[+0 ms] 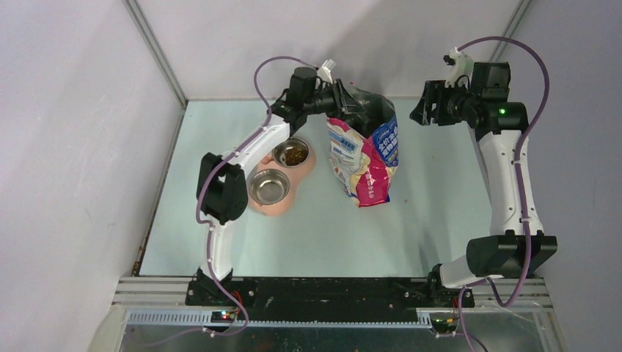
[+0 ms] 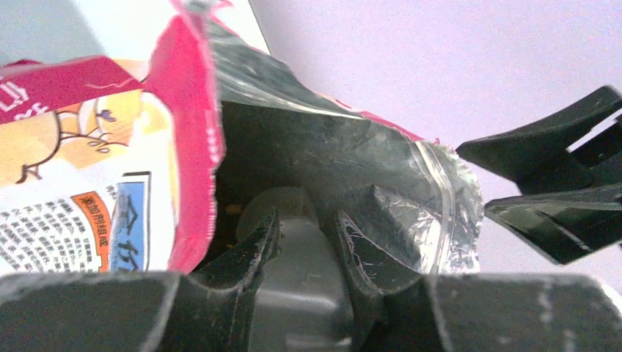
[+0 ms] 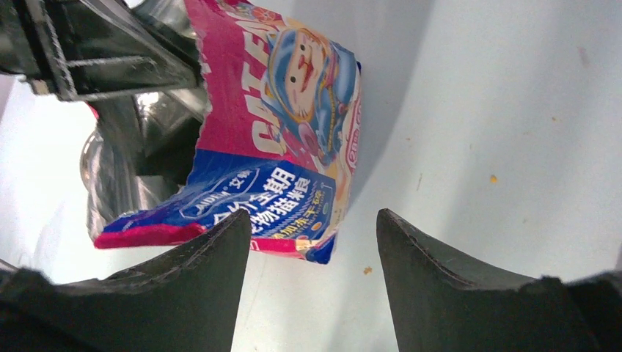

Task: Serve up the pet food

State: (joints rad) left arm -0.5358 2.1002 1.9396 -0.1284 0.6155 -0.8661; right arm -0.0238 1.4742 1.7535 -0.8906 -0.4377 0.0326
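Observation:
The pet food (image 1: 293, 154) is a layer of dark-brown kibble in the far steel bowl of a pink double feeder (image 1: 306, 171). The near bowl (image 1: 268, 185) holds none. The printed cat food bag (image 1: 363, 158) stands open-topped to the right of the feeder. My left gripper (image 1: 341, 99) reaches into its foil-lined mouth (image 2: 381, 169). It (image 2: 306, 220) is shut on the handle of a translucent scoop (image 2: 293, 271), whose cup is deep in the dark of the bag. My right gripper (image 1: 419, 110) hovers open to the right of the bag top, with nothing between its fingers (image 3: 314, 220).
The bag (image 3: 279, 132) leans over the pale table (image 1: 440, 205), with small crumbs (image 3: 367, 270) on the surface near it. A grey wall rises right behind the bag, and side walls close in at left and right. My right gripper's fingers (image 2: 557, 147) show beside the bag's foil edge.

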